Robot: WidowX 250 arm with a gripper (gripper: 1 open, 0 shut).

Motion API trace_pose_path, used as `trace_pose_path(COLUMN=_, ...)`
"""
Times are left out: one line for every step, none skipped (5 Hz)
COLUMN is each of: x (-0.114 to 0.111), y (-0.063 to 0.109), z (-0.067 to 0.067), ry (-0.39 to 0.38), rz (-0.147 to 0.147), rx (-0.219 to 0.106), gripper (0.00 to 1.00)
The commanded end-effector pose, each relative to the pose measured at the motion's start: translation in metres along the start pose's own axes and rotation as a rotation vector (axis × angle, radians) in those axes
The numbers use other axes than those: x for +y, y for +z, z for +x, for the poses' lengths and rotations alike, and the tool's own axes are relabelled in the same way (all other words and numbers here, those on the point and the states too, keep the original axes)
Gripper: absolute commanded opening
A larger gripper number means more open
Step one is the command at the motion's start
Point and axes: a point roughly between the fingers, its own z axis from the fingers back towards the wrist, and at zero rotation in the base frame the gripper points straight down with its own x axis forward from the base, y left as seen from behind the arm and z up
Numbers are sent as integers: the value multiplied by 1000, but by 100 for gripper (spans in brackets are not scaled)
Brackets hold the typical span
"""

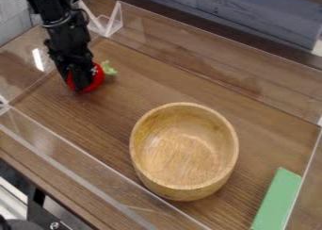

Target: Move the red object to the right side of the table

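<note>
The red object [88, 77] is a small red toy strawberry with a green cap, resting on the table [189, 73] at the far left. My gripper [79, 74] points straight down over it, and its black fingers are shut on the strawberry, hiding part of it. The green cap sticks out to the right of the fingers.
A wide wooden bowl [185, 150] sits right of centre toward the front. A flat green block [280, 202] lies at the front right corner. Low clear acrylic walls [75, 163] border the tabletop.
</note>
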Motion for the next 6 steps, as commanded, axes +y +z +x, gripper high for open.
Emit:
trace_pose_path(x=-10, y=34, z=14, ry=32, rz=46, rx=-68, gripper=0)
trace_pose_path(x=-36, y=56, z=28, ry=41, rz=57, rx=-102, gripper=0)
trace_pose_path(x=-80, y=65, z=47, ry=23, rz=41, rx=-110, gripper=0)
trace_pose_path(x=-129, y=61, z=65, ry=-24, rz=14, rx=-108, gripper=0)
trace_pose_path(x=-177, y=47, z=79, ry=-47, rz=-2, rx=-99, gripper=0)
trace_pose_path(x=-223, y=31, z=86, ry=-74, rz=-7, rx=-82, gripper=0)
